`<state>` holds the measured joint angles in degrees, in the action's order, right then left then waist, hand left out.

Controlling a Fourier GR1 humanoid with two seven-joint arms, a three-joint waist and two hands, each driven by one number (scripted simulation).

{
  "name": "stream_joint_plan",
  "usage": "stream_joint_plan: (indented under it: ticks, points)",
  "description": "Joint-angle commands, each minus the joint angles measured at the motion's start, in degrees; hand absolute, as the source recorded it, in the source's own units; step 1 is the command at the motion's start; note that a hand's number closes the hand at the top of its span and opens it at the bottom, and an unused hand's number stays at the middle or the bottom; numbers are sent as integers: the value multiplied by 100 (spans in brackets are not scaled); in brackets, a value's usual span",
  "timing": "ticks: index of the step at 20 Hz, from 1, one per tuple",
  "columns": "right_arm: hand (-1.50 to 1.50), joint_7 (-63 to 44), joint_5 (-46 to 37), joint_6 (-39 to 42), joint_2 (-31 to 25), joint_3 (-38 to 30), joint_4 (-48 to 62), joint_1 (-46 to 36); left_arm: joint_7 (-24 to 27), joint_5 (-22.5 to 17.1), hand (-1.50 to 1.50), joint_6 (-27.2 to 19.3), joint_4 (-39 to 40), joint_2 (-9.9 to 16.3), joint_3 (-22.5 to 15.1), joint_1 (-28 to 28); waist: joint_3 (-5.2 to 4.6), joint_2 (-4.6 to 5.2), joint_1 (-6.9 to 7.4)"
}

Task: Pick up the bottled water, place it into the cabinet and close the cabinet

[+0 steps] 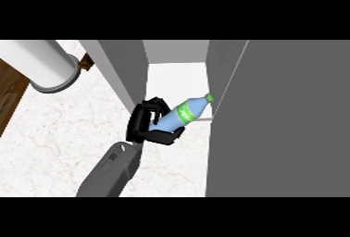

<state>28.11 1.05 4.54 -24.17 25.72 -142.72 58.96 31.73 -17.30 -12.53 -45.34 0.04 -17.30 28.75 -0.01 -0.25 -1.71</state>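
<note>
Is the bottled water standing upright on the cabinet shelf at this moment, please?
No, the bottled water is tilted, cap toward the cabinet, with the left hand curled round its base.

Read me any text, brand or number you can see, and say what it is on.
None can be read.
The bottled water, held tilted by the left robot hand at the cabinet opening, wears a green label with white marks, too blurred to read.
The cabinet, the counter and the white cylinder at top left show no writing.
</note>
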Motion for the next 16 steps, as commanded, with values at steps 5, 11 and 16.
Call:
stream_joint_plan:
  ticks: [5, 11, 16]
  points:
    - [-150, -161, 470, 31, -78, -226, -554, 215, -803, -582, 150, -1176, 326, -4, -370, 1194, -2, 42, -49]
    - [-150, 195, 536, 314, -241, -351, -624, 475, -1035, -1188, 150, -1398, 887, -1, -389, 1877, -4, 63, -211]
    - [-150, 150, 615, 351, -172, -491, -592, 384, -823, -1076, 150, -1783, 1846, -1, -81, 2425, -5, 112, -240]
